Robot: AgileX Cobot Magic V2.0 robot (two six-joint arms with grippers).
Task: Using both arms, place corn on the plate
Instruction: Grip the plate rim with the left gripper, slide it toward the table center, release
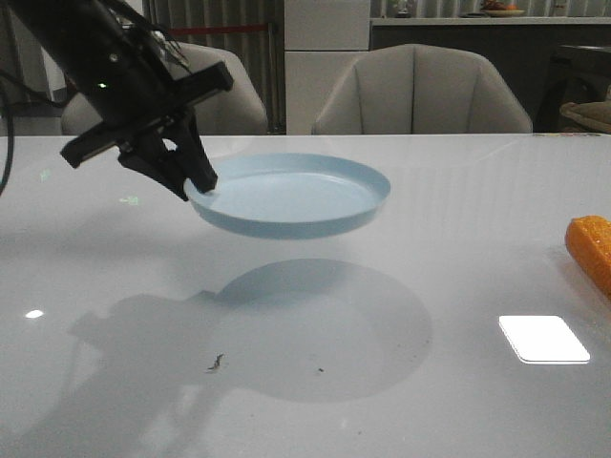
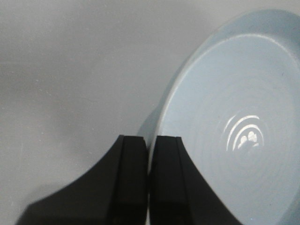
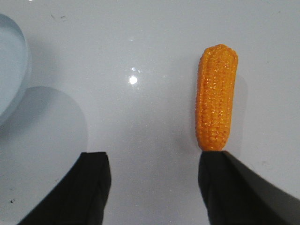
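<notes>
Left gripper is clamped on the rim of the plate, held clear above the table; the corn lies untouched near the table's right edge. Right gripper hangs over it, jaws wide — next it must centre on the cob and close. No brands, labels or writing legible.

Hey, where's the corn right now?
The corn lies on the table at the far right edge of the front view, well right of the lifted plate. It sits just ahead of the open right end effector, ungrasped.
</notes>
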